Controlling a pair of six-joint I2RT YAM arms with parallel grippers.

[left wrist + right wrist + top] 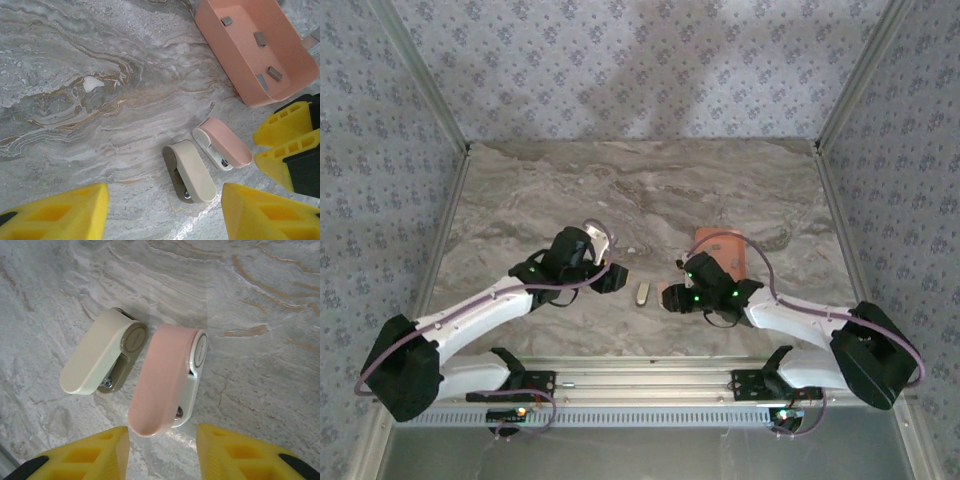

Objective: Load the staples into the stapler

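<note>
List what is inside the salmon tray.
Four small grey staples lie loose in the tray. Its far corner runs past the picture's edge, so more there cannot be ruled out.

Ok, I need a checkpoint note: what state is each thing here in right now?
beige stapler: closed, lying flat.
pink stapler: closed, beside it, not touching.
tray: upright, open-topped.
staples: four, loose in the tray.
left gripper: open, empty.
right gripper: open, at the pink stapler's end, no grip.

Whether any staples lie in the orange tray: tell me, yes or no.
Yes, four grey staples lie scattered inside the salmon-orange tray.
</note>
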